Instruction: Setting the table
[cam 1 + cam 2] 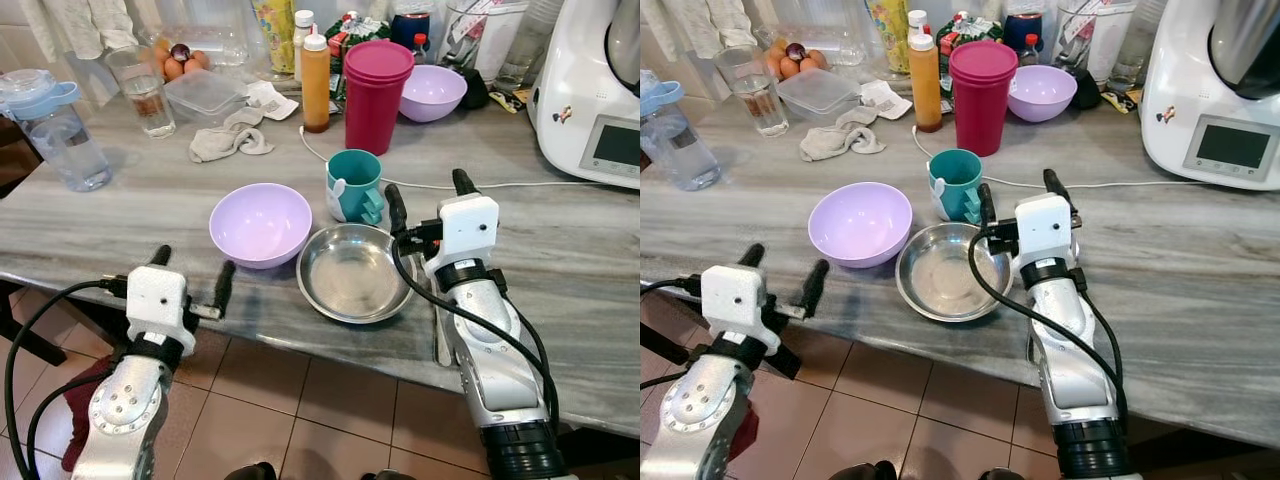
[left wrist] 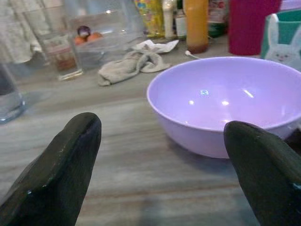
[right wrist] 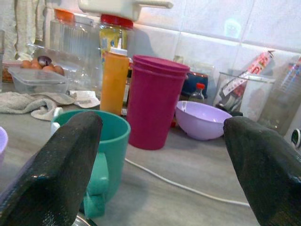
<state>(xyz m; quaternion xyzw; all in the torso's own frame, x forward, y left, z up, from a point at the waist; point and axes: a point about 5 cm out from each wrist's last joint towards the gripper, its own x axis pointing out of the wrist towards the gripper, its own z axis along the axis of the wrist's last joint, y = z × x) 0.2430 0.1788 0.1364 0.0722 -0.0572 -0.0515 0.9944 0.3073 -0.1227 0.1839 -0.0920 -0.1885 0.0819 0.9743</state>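
My right pincer (image 1: 428, 200) hangs wide open in the middle of the frame, just past the steel bowl (image 1: 350, 272) and beside the teal mug (image 1: 354, 184), ready to grab one. My left pincer (image 1: 192, 272), also wide, waits low left near the purple bowl (image 1: 260, 223).

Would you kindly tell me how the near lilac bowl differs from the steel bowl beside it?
The lilac bowl is glossy plastic and deep; the steel bowl is shiny metal and shallower. The lilac bowl lies before the left gripper, the steel bowl beside the right gripper. Both stand upright and empty.
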